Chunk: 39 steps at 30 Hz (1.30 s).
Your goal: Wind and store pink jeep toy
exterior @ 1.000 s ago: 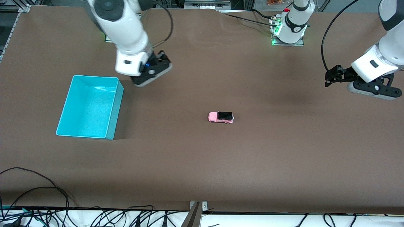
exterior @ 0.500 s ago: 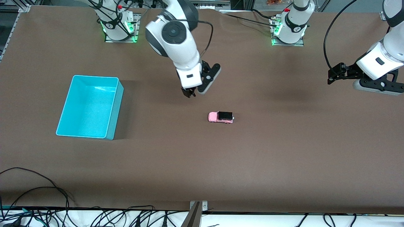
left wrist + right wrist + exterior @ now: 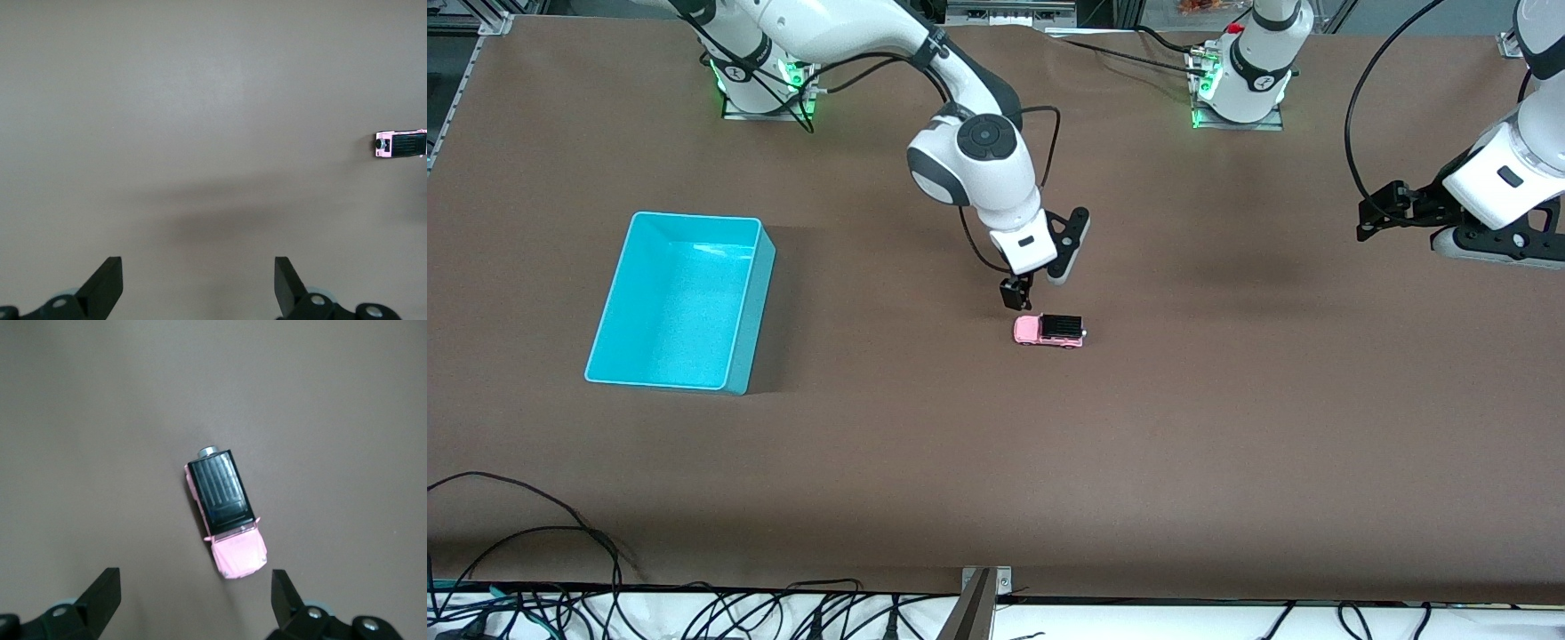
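**Right gripper hovering by the jeep**

You are looking at the pink jeep toy (image 3: 1048,331) sitting mid-table: probably light, rigid, prone to rolling, so take its sides. The right gripper (image 3: 1020,294), fingers apart, is hanging just above it. Open table is surrounding it. The left gripper (image 3: 1369,223) is waiting, fingers spread.

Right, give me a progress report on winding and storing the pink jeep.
Nothing looks finished yet. The pink jeep toy sits on the brown table, untouched, and the cyan bin toward the right arm's end holds nothing. In hand: the right gripper, open, hangs just above the jeep's pink front end. The left gripper waits open over bare table. Left: grasp, wind, then place in the bin.
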Available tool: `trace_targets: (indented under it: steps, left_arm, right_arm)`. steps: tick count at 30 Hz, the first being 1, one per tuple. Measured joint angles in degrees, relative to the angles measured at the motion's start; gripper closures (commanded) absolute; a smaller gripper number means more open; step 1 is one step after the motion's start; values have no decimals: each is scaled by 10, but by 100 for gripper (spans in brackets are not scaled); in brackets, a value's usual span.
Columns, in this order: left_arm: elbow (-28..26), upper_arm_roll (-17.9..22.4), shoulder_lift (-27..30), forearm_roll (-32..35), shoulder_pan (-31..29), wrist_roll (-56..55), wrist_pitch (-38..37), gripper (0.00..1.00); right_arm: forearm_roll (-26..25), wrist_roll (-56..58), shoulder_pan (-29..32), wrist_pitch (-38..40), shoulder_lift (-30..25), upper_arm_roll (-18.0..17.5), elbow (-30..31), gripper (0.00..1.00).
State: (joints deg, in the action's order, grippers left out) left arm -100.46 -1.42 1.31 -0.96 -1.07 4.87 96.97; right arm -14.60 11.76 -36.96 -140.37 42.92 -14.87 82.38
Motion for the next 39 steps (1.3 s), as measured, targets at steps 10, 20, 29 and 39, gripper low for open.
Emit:
trace_targets:
  steps: [10,20,29,39]
  left_arm:
    - [24,1,-16,0,-18,0,0,0]
    - [30,1,-18,0,-27,0,0,0]
    - [33,1,-18,0,-28,0,0,0]
    - [34,1,-18,0,-29,0,0,0]
  right_arm:
    - [-21,-8,-33,-55,65,45,-39,0]
    - [-21,-12,-67,-92,120,87,-86,0]
    - [-21,-19,-82,-102,135,103,-100,0]
    - [-22,-29,-116,-137,159,144,-100,51]
